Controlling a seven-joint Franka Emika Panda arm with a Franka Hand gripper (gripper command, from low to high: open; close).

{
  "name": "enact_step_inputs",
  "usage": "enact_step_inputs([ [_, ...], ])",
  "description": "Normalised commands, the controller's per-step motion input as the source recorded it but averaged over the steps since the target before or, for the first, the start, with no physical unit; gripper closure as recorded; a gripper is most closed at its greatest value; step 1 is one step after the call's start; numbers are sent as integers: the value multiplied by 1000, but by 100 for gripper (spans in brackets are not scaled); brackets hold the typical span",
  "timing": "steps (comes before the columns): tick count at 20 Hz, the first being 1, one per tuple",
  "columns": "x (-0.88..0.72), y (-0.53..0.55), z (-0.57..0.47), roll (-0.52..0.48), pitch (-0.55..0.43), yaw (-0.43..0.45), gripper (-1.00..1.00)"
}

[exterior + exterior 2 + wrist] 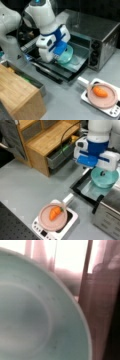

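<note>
1. Wrist view is filled by the pale green bowl (32,315), close under the camera; the gripper's own fingers do not show there.
2. Gripper (60,53) sits at the rim of the bowl (65,55) in both front views, low over the open door (75,65) of the toaster oven (95,30). Whether its fingers are apart or closed on the rim cannot be told; the blue and white wrist housing covers them.
3. Bowl position: tilted, touching the glass of the lowered door, at the mouth of the oven cavity. In a front view the bowl (104,178) sits directly below the gripper (101,171).
4. Oven details: control knobs (94,53) stand in a column on the oven's face, toward a front view's right of the cavity. The door handle (47,71) runs along the door's outer edge.
5. Surroundings, near: a wooden shelf unit (47,140) stands beside the oven, with an open drawer (58,156) holding small items too blurred to name.
6. Surroundings, farther: a pink pan (102,96) with a white handle rests on a white cooktop (71,225), well apart from the gripper. A carrot (100,92) lies in the pan.
7. Support: all items stand on a grey table (25,185).
</note>
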Motion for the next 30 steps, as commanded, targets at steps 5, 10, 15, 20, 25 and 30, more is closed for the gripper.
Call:
enact_step_inputs([
  [5,564,-150,343,-90,304,55,-100],
  [10,684,-96,264,-147,310,-4,-100],
  [15,727,-86,193,-142,250,60,-100],
  [20,604,-113,200,-181,234,39,-100],
  [25,508,-68,148,-250,242,-38,-100],
  [30,651,-26,29,-288,226,3,-100],
])
